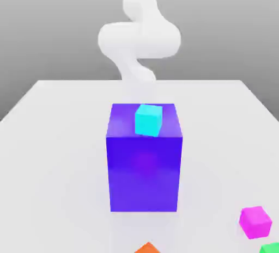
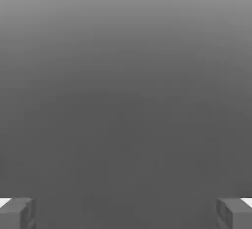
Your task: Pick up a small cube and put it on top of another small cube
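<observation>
The small magenta-pink cube (image 1: 255, 221) lies on the white table near the front, at the exterior view's right. A small cyan cube (image 1: 149, 119) rests on top of the big blue-violet block (image 1: 144, 173) in the middle of the table. My white arm (image 1: 139, 34) rises behind that block, far from the pink cube. In the hand view my gripper (image 2: 126, 213) is open; its grey fingertips (image 2: 17, 213) stand wide apart with nothing between them, facing plain grey background.
A small green cube (image 1: 271, 248) sits at the front right corner, just beside the pink one. An orange cube (image 1: 147, 248) peeks in at the front edge. The white table (image 1: 54, 137) stretches to both sides of the big block.
</observation>
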